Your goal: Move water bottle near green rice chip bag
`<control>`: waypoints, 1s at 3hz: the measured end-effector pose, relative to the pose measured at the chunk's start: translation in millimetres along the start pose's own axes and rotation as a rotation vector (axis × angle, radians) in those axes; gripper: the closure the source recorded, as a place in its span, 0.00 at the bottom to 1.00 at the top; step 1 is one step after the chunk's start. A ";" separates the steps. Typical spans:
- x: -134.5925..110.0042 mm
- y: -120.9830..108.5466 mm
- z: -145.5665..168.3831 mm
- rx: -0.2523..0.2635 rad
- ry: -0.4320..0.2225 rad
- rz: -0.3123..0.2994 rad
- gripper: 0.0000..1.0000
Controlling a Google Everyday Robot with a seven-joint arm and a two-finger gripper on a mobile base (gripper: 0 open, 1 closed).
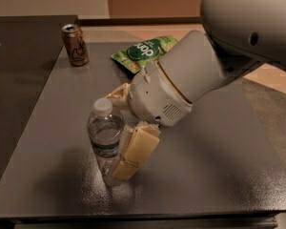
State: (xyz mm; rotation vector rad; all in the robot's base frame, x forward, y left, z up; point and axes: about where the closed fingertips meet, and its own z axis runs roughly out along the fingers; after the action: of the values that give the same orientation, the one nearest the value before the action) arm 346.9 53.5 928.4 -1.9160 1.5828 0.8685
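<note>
The water bottle (105, 136), clear with a white cap, stands upright on the dark grey table (214, 166) at front left. My gripper (125, 124) is open and reaches down from the right, right against the bottle. Its near cream finger (136, 149) lies along the bottle's right side, and its far finger (118, 94) shows behind the cap. The green rice chip bag (145, 49) lies flat at the back middle, partly hidden by my arm.
A brown-and-gold drink can (75, 44) stands at the table's back left corner. My large grey arm (214, 61) covers the upper right of the view. The table's front edge runs just below the bottle. Tan floor lies to the right.
</note>
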 end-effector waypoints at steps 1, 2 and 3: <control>-7.3 -2.7 6.2 -0.016 -0.022 0.000 0.41; -8.5 -7.1 0.6 0.005 -0.049 0.020 0.64; 5.2 -29.0 -33.1 0.116 -0.087 0.092 0.87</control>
State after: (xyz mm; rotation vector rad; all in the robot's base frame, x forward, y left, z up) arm 381.1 31.8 946.2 -1.7143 1.6425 0.8659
